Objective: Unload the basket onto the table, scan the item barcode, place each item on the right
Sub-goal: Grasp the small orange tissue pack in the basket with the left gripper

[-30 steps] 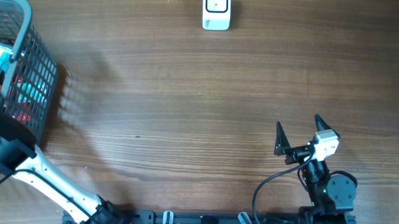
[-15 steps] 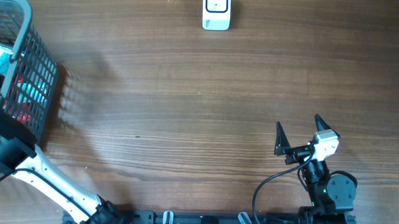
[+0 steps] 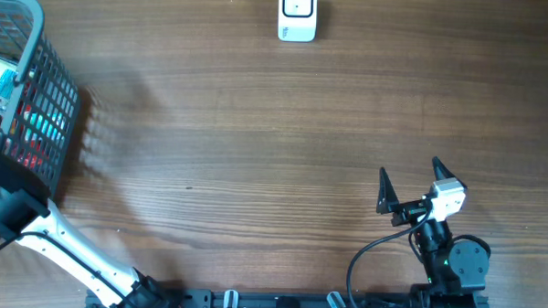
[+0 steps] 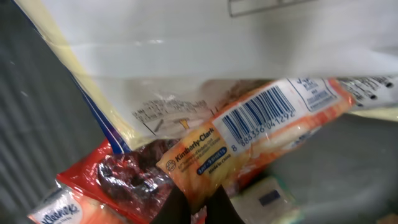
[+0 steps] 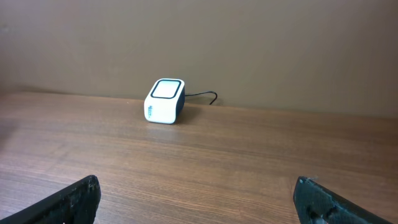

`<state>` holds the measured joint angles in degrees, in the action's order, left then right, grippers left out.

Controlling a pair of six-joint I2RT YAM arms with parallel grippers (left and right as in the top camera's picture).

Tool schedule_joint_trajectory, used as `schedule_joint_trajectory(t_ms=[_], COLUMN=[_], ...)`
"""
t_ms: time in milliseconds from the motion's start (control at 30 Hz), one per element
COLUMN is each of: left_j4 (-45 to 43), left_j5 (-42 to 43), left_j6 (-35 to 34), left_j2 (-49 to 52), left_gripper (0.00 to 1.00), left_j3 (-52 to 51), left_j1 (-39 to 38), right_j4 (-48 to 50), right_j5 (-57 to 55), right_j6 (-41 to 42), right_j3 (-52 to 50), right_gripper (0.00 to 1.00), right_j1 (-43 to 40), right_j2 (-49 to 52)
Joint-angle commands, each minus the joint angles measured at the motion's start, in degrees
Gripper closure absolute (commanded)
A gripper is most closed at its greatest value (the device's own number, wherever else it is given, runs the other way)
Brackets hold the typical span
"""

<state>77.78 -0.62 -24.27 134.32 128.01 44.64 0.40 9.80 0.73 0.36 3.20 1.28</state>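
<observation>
Over at the left edge of the table (image 3: 256,144) the left arm reaches down into the grey wire basket (image 3: 61,110). From its wrist camera you can see the left gripper (image 4: 200,198) at the bottom of the view, its two dark fingers (image 4: 177,210) drawn together and pinching the lower edge of the orange pack (image 4: 205,158). The pack runs up and to the right from the fingers, tilted, with its barcode (image 4: 258,115) facing the camera, above and right of the pinch and well clear of the fingertips. A big white bag (image 4: 186,56) with a yellow and blue stripe lies over the pack's top edge, and a red packet (image 4: 121,180) sits just to the left of the fingers, against the orange one.

The right gripper (image 3: 410,167) hangs near the front right of the table, fingers spread wide with nothing between them. The white scanner (image 3: 297,16) stands at the far edge, well apart from both arms and from the basket.
</observation>
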Motion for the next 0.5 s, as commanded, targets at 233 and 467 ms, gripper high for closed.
schedule_joint_trajectory(t_ms=[233, 467], left_j4=[-0.20, -0.20], left_j5=[5.97, 16.68], left_j6=[0.02, 0.00], left_j2=[-13.94, -21.42], left_gripper=[0.96, 0.96], left_j3=[-0.50, -0.50], left_j1=[0.22, 0.20], right_j4=[0.20, 0.20], right_j5=[-0.63, -0.63], right_j6=[-0.68, -0.68], right_j3=[-0.04, -0.04], right_gripper=[0.00, 0.00], right_j1=[-0.22, -0.22], right_j2=[0.07, 0.07])
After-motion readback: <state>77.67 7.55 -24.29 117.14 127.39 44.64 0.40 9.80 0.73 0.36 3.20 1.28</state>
